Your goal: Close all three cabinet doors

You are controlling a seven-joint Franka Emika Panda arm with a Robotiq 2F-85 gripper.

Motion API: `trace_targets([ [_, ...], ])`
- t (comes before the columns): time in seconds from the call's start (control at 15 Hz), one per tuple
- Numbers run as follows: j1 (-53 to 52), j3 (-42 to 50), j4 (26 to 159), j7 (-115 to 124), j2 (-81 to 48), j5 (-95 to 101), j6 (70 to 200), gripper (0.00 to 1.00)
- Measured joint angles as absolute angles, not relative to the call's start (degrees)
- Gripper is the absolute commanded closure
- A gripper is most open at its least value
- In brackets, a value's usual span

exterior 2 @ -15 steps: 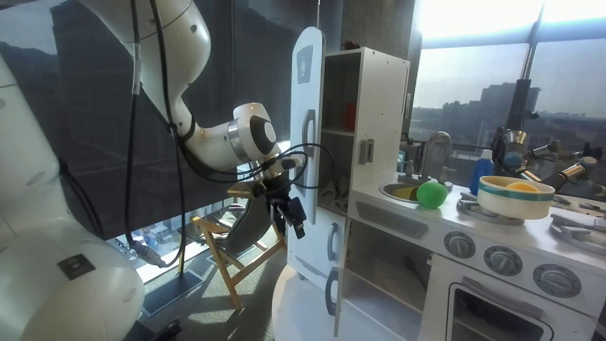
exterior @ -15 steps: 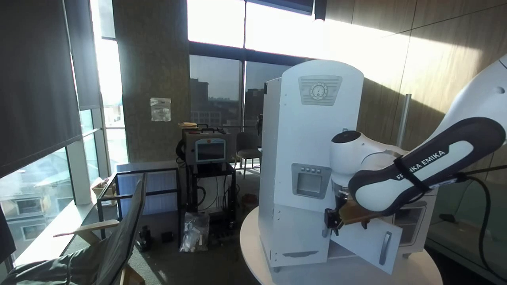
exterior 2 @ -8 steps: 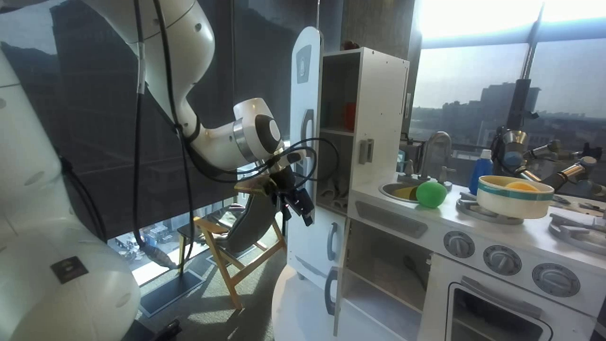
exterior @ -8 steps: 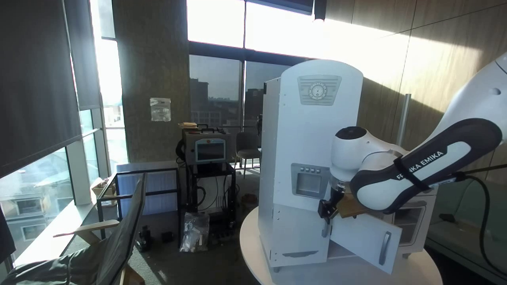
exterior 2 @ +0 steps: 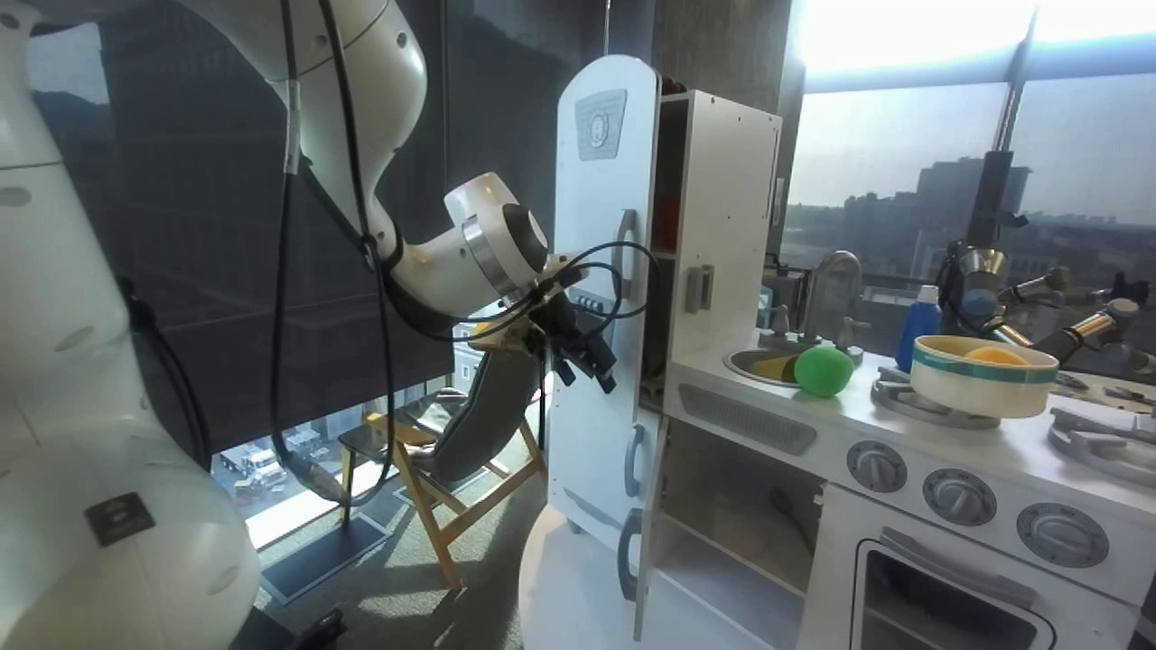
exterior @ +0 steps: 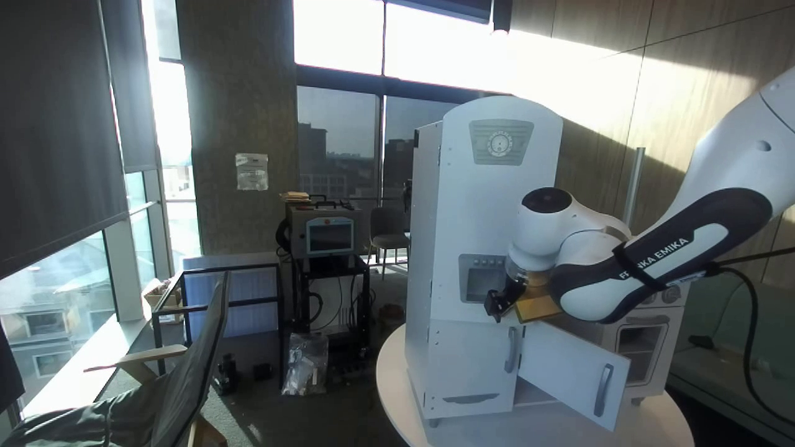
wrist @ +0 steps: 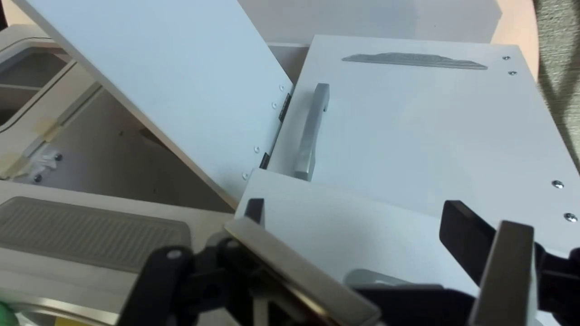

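Tall white round-topped door [exterior 2: 591, 203], upper ctr, just swung nearer shut, gap remains; jaws apart, contact unclear. Short white panel door [exterior: 472, 366] below looks shut; white grey-handled door [exterior: 574, 371], lower R, wide open, so prob. 2 left.

The gripper [wrist: 364, 240] shows at the bottom, its two fingers [wrist: 504, 271] well apart in front of a white door [wrist: 344, 213] — whether they touch it, I can't tell. Past that door's slanting edge, a second white door [wrist: 421, 131] sits shut, with a grey handle [wrist: 312, 131] and a long grey strip [wrist: 414, 59]. Along its handle side, a third white door [wrist: 181, 81] stands swung out on two black hinges [wrist: 284, 107], with a shadowed cupboard [wrist: 104, 140] behind it. At lower left is a ribbed grey panel [wrist: 95, 231] — and, in the corner, a rounded green thing [wrist: 5, 316]. Carpet [wrist: 559, 54] shows at far right.
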State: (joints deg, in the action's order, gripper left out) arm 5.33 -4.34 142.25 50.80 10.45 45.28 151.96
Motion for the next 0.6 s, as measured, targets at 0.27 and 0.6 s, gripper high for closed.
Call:
trace_targets([
  [0.27, 6.0, -4.3, 138.9, 53.3, 6.6, 52.6, 155.0, 0.00],
  [0.6, 7.4, -3.7, 134.3, 56.7, 2.5, 61.0, 155.7, 0.00],
])
